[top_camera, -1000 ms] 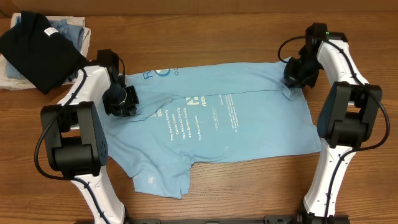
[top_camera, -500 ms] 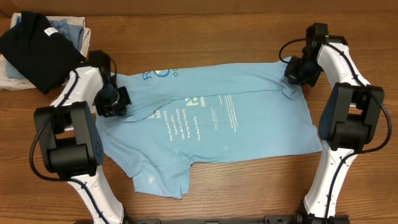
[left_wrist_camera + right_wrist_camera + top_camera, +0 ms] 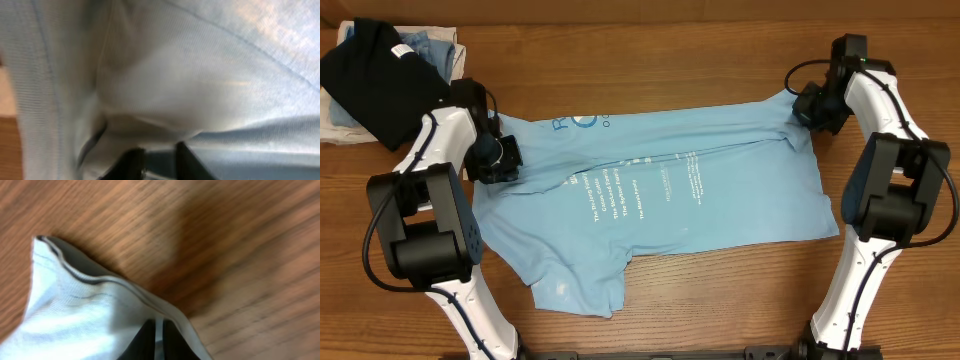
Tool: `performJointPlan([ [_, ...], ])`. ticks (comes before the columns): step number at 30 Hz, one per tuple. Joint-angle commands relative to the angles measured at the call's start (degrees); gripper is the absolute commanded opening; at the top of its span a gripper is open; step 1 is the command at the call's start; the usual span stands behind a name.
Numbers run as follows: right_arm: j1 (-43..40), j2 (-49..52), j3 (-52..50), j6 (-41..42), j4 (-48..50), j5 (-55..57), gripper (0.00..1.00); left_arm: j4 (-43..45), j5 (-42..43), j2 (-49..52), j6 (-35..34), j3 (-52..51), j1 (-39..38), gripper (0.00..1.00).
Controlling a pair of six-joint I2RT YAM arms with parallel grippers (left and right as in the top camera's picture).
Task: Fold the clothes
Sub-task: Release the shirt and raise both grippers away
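noted light sky-blue short-sleeved t-shirt with white lettering [image 3: 660, 215] spread across brown wooden table [image 3: 650, 50], drawn taut along its far edge. found left end effector [image 3: 498, 160] clenched on bunched fabric at shirt's left side; right end effector [image 3: 812, 105] pinched shut on far right corner hem. logged black folded shirt [image 3: 380, 80] at table's far left corner.

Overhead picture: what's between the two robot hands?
In the overhead view, the blue t-shirt spans the whole stretch from the left gripper to the right gripper, white lettering near its middle. Each gripper pinches an edge.
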Motion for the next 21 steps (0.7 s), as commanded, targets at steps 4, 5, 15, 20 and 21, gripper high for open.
performJointPlan([
  [4,-2.3,1.3,12.3,1.0,-8.9,3.8,0.14,-7.1,-3.5,0.3,0.6,13.6,0.3,0.43],
  [5,-2.3,1.2,15.6,1.0,-11.5,3.8,0.16,-8.7,-3.4,0.3,0.3,16.2,0.2,0.45],
  [15,-2.3,0.5,46.8,3.9,-38.3,-0.3,0.72,-23.9,-1.3,0.2,-4.5,35.1,-1.6,0.58],
  [20,-2.3,-2.9,51.6,0.9,-40.4,-11.1,1.0,-29.8,0.9,-1.1,-7.4,42.5,-1.8,0.63],
  [21,-2.3,-4.1,51.5,0.9,-40.4,-13.0,1.0,-31.2,0.9,-1.7,-7.4,43.5,-1.8,0.66],
])
